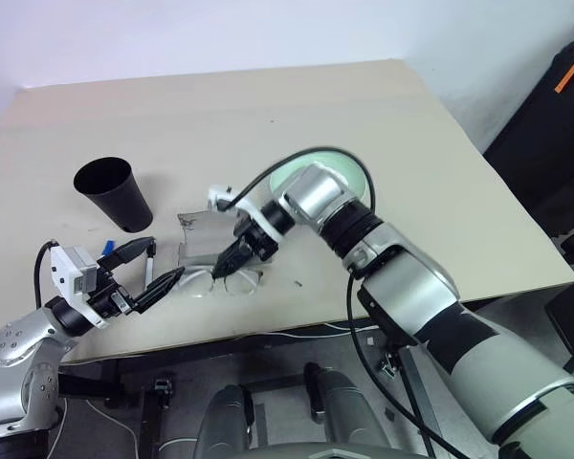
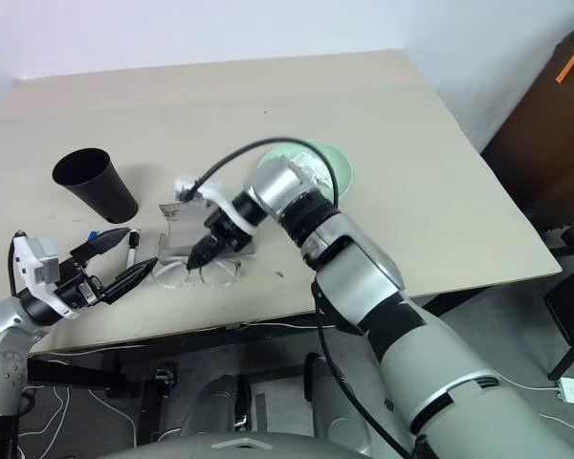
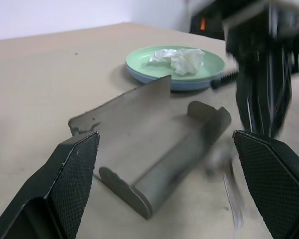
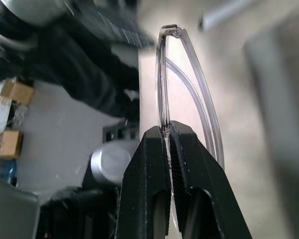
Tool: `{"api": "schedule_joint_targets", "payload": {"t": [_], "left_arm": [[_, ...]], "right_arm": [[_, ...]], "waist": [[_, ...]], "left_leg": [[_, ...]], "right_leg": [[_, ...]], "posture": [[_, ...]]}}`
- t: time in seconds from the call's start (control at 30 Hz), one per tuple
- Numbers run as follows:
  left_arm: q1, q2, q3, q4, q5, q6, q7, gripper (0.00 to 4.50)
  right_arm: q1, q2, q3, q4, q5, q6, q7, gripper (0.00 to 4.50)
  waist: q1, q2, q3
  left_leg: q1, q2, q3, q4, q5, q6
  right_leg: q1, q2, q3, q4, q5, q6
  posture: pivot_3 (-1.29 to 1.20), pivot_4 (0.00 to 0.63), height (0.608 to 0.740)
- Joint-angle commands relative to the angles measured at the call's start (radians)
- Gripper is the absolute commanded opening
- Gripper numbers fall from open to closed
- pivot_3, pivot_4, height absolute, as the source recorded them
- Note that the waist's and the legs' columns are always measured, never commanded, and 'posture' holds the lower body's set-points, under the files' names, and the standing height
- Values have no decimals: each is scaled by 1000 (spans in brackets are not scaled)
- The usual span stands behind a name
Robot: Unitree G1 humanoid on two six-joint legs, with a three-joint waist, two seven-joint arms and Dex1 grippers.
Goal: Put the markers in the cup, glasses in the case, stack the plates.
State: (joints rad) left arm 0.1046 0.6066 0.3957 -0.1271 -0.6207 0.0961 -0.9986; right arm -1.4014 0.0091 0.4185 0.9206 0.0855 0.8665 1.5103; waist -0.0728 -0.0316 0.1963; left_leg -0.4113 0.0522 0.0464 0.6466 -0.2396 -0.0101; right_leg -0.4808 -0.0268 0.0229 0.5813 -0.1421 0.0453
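Head views: tan table (image 1: 411, 143) with the black cup (image 1: 113, 191) upright near its left part, rim open and wider than the base. The grey case (image 1: 203, 239) lies open and flat to the right of the cup, toward the near edge. The glasses (image 1: 225, 281) are held up at the case's near edge, clear frame, lenses hard to make out. The right gripper (image 1: 222, 270) reaches in from the right and holds the glasses. The left gripper (image 1: 158, 263) hovers level just left of the case, jaws spread wide, nothing between them. A marker (image 1: 149, 264) with a white barrel lies between those fingers on the table; a blue cap (image 1: 107, 247) peeks out beside it. The mint green plate (image 1: 362, 182) is partly hidden behind the right arm.

Right wrist view adds the grip: the two black fingers (image 4: 152, 164) are pinched narrow on the clear frame of the glasses (image 4: 164, 74), thin transparent arms curving away from the tips.

Left wrist view adds the plates: the green plate (image 3: 139, 62) sits stacked on the light blue plate (image 3: 154, 79), a crumpled white tissue (image 3: 182, 59) on top. It also shows the case (image 3: 149, 144) as a folded-open grey shell with upturned end flaps, empty inside, the left fingers (image 3: 72, 174) wide to either side.
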Motion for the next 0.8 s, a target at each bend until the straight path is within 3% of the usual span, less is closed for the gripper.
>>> {"api": "schedule_joint_targets", "payload": {"t": [0.03,0.37,0.57,0.8], "left_arm": [[13,3,13,-48,-5,2,16,4500],[47,1,30,-77,-7,-3,39,4500],[82,-6,41,-95,-9,-15,48,4500],[110,-4,59,-111,-13,-16,51,4500]], "right_arm": [[-90,-3,-100,41,37,-89,-39,45],[-148,35,-138,295,-83,-484,-227,45],[-117,72,-130,372,-168,-544,-322,45],[-66,90,-111,402,-246,-543,-326,45]], "waist": [[0,0,0],[-3,0,0],[-6,0,0],[-5,0,0]], "left_leg": [[0,0,0,0,0,0],[-1,0,0,0,-1,-2],[-2,0,0,-1,0,0],[-2,0,0,-1,0,0]], "right_leg": [[0,0,0,0,0,0],[0,0,0,-2,0,0],[-2,0,0,-2,0,-1],[-2,-1,0,-2,0,0]], "posture": [[0,150,733],[0,150,733],[0,150,733],[0,150,733]]}}
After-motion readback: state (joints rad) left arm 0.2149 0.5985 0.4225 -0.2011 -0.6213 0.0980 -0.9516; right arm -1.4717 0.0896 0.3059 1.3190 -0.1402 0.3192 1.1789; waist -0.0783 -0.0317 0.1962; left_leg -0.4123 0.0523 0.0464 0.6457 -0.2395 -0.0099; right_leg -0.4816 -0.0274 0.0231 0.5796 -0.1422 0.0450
